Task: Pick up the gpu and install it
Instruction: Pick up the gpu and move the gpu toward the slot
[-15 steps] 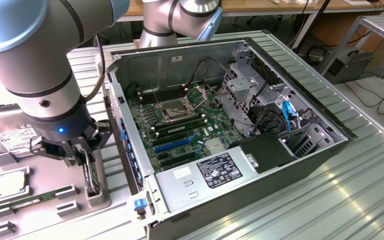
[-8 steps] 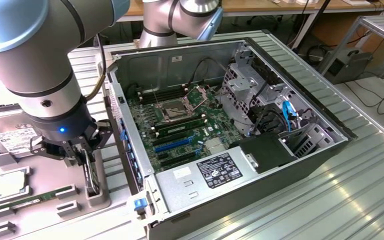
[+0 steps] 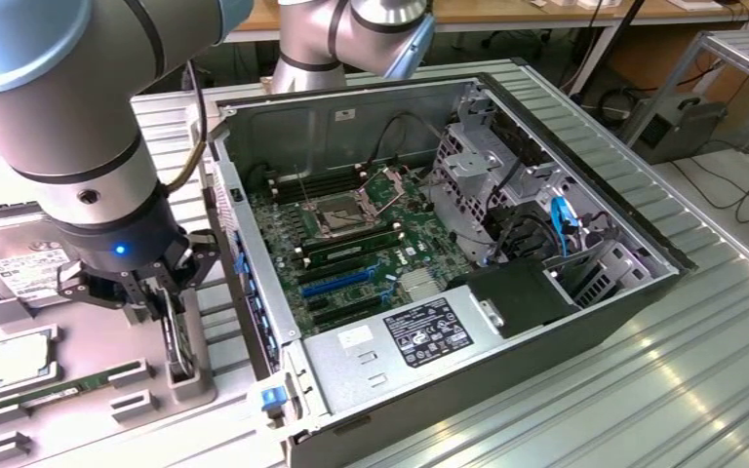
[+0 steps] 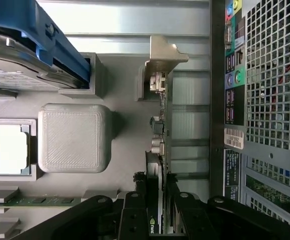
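The gpu [image 3: 179,343] stands on edge in a grey holder on the parts tray [image 3: 101,331], at the exterior view's left, just outside the open computer case [image 3: 348,107]. My gripper [image 3: 164,300] reaches down over it from above. In the wrist view the card is edge-on, with its silver bracket [image 4: 161,112] running away from the camera. My gripper [image 4: 154,194] has its black fingers [image 4: 134,205] pressed on either side of the card's dark body, shut on it. The card's lower edge still rests in the holder.
The motherboard [image 3: 348,244] lies open in the case, with blue expansion slots [image 3: 333,280] and a power supply [image 3: 413,336] beside them. The tray holds a hard drive [image 3: 17,261], a CPU [image 3: 17,356] and a memory stick [image 3: 56,392]. The case's rear grille [image 4: 275,75] stands close beside the card.
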`<state>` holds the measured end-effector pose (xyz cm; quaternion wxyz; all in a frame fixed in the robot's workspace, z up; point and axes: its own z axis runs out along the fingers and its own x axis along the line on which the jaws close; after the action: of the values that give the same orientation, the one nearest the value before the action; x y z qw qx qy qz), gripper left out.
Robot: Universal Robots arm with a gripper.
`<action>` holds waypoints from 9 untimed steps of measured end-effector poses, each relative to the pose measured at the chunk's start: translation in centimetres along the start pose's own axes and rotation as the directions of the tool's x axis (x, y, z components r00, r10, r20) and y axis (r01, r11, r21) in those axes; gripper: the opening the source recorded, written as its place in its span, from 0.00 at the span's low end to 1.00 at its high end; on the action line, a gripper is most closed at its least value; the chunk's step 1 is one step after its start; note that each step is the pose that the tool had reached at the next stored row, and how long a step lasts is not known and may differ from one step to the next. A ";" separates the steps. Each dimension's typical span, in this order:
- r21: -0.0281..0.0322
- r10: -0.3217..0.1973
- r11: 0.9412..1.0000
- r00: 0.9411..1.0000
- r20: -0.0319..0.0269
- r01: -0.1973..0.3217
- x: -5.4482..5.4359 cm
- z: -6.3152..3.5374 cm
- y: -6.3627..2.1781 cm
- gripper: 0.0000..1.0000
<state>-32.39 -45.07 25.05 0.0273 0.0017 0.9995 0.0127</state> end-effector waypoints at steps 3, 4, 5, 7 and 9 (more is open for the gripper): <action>0.000 -0.001 1.000 1.000 0.000 0.001 -0.1 -0.69 0.02 0.26; 0.000 -0.001 1.000 1.000 0.000 0.001 -0.1 -0.85 0.02 0.26; 0.000 -0.001 1.000 1.000 0.000 0.001 -0.1 -1.08 0.03 0.26; 0.000 -0.001 1.000 1.000 0.000 0.001 -0.1 -1.52 0.04 0.26; 0.000 -0.001 1.000 1.000 0.000 0.001 -0.1 -1.99 0.05 0.26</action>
<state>-32.36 -45.08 27.04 0.0272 0.0012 0.9995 0.0128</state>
